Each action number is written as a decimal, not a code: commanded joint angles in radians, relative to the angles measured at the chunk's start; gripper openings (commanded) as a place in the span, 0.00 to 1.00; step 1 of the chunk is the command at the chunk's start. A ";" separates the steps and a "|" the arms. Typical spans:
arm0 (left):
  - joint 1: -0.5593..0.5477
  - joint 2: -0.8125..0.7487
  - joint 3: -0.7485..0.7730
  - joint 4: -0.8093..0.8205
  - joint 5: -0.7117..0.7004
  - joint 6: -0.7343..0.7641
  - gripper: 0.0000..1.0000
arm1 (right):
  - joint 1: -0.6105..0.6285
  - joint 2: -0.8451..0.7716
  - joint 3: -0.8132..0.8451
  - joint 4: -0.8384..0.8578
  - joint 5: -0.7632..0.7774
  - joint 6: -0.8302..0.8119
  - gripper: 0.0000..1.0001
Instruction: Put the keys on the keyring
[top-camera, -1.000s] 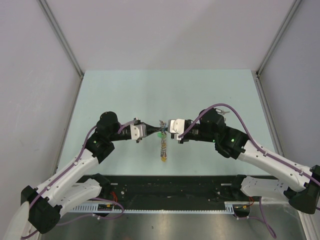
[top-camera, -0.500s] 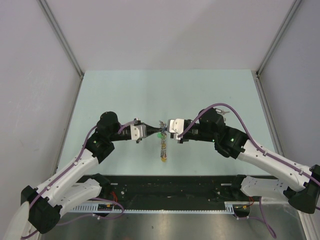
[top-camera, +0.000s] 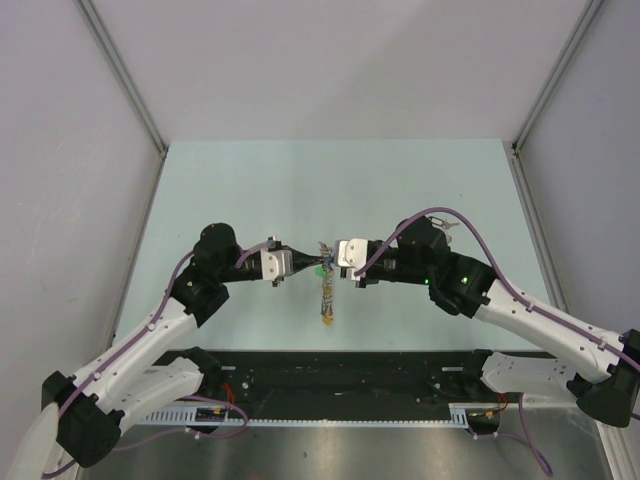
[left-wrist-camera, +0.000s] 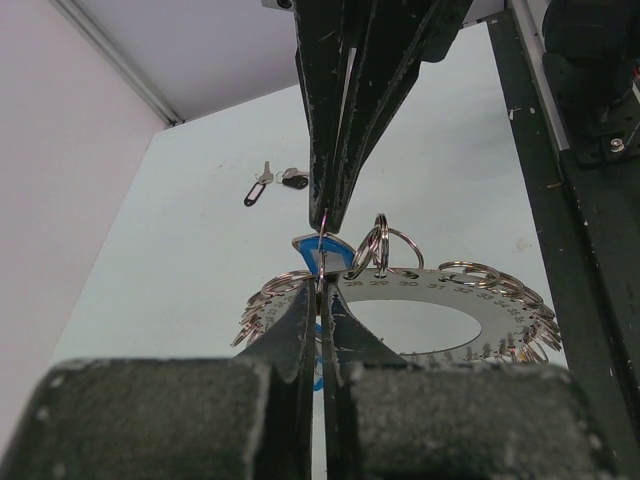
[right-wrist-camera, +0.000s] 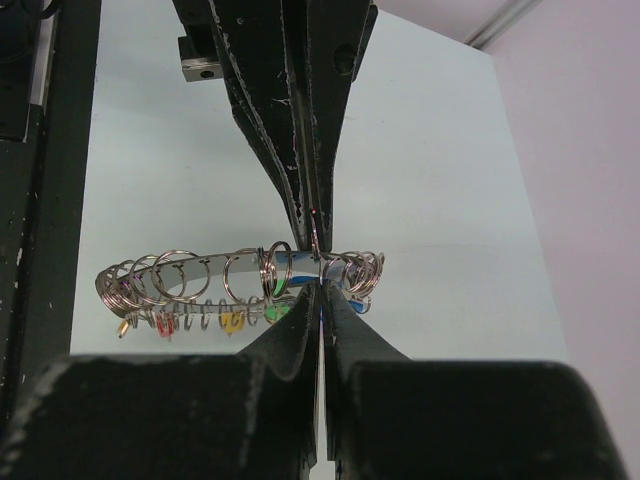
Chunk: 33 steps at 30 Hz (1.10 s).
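The keyring (left-wrist-camera: 455, 310) is a flat silver numbered ring strung with several small split rings and green, yellow and red tags. It hangs between my grippers in the top view (top-camera: 326, 292) and shows in the right wrist view (right-wrist-camera: 190, 272). My left gripper (left-wrist-camera: 322, 292) and right gripper (right-wrist-camera: 319, 288) meet tip to tip, both shut. They pinch a thin split ring (left-wrist-camera: 323, 245) with a blue tag (left-wrist-camera: 308, 252) at the keyring's edge. I cannot tell which jaw holds the ring and which the tag. Two loose keys with black tags (left-wrist-camera: 275, 183) lie on the table.
The loose keys show behind the right arm (top-camera: 447, 227) in the top view. The pale green table (top-camera: 250, 190) is walled left, right and back. A black rail (top-camera: 340, 375) runs along the near edge.
Almost nothing. The right gripper has stayed in place against the left gripper. The keyring hangs in the same place.
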 joint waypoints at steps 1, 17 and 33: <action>-0.005 -0.020 0.034 0.051 0.022 0.019 0.00 | 0.006 -0.014 0.047 0.010 0.001 -0.009 0.00; -0.007 -0.015 0.034 0.054 0.037 0.018 0.00 | 0.006 -0.008 0.047 0.016 -0.008 -0.012 0.00; -0.011 -0.005 0.049 0.037 0.054 0.006 0.00 | 0.009 0.015 0.064 0.002 -0.039 -0.017 0.00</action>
